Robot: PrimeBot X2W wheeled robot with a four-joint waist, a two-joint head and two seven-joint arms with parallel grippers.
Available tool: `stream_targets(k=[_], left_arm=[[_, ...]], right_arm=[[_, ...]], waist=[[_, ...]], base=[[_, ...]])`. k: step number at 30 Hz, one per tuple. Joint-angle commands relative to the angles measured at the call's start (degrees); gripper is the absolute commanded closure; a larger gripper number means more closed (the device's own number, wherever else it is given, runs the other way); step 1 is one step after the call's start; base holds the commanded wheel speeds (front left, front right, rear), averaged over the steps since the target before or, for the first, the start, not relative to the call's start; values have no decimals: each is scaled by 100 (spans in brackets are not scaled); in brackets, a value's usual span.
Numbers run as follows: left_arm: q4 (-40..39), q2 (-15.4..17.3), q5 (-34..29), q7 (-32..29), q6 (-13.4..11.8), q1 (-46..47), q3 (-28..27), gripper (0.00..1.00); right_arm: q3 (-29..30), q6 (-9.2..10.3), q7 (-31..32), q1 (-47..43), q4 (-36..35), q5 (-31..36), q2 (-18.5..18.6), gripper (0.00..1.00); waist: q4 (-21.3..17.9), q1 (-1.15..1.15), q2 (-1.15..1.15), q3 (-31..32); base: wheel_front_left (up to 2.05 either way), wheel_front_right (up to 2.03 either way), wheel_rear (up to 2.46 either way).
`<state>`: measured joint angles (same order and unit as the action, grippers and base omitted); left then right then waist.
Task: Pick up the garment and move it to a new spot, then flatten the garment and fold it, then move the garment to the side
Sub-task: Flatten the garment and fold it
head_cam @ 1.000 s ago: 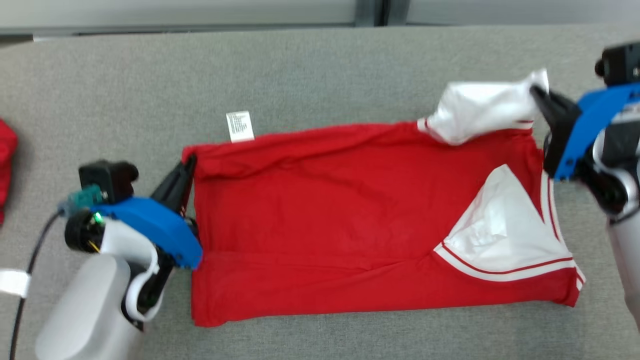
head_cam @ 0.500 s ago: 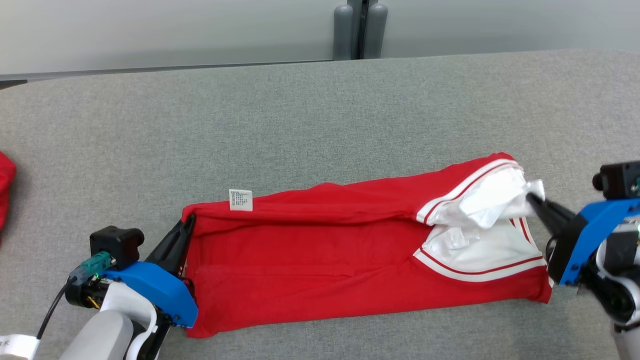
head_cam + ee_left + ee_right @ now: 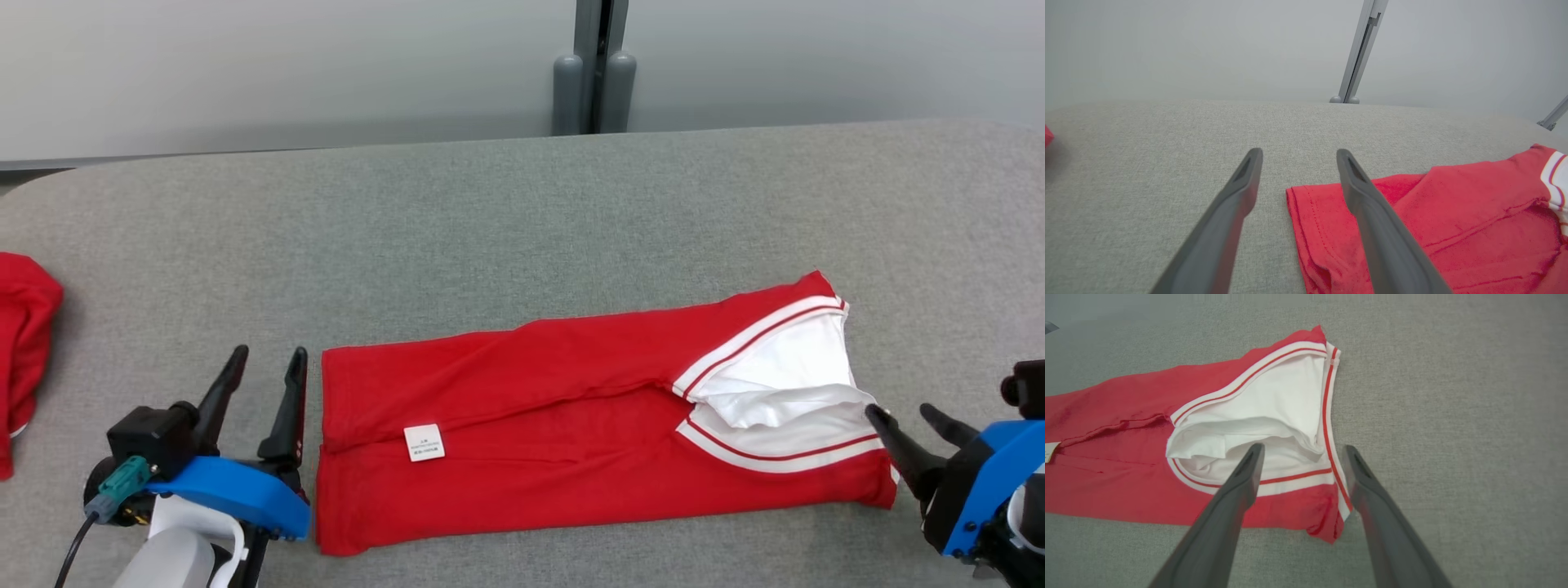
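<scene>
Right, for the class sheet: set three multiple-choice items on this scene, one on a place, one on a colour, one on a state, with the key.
1. Where on the folded red garment does the white care label lie?
A. towards the robot's left end
B. on the pale part at the right end
C. off the cloth, on the table

2. What colour is the panel inside the striped trim?
A. blue
B. white
C. grey

3. How do the left gripper and right gripper stand?
A. both shut on cloth
B. left shut, right open
C. both open

Key: 1 A, the label sits on red cloth near the left gripper's end. 2 B, the head and right wrist views both show it white. 3 C, each pair of fingers stands apart with no cloth pinched.
</scene>
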<state>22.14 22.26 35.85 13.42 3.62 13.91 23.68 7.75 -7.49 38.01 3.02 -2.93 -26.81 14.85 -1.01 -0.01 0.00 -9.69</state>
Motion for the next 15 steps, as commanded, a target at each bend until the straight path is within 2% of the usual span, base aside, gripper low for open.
stream_targets(k=[1, 7, 15], left_arm=[[-51, -38, -75, 101, -72, -70, -113, 0], [-208, -225, -323, 179, -246, -12, -427, 0], [-318, -372, -660, 182, -172, 91, -652, 0]], right_arm=[[135, -1, 36, -41, -109, 109, -109, 0], [655, -1, 295, 442, 4, 591, -579, 0], [1060, -1, 402, 1492, 1334, 1511, -1042, 0]], waist=[[33, 1, 0, 36], [131, 1, 0, 19], [277, 1, 0, -228]], base=[[0, 0, 0], [0, 0, 0], [0, 0, 0]])
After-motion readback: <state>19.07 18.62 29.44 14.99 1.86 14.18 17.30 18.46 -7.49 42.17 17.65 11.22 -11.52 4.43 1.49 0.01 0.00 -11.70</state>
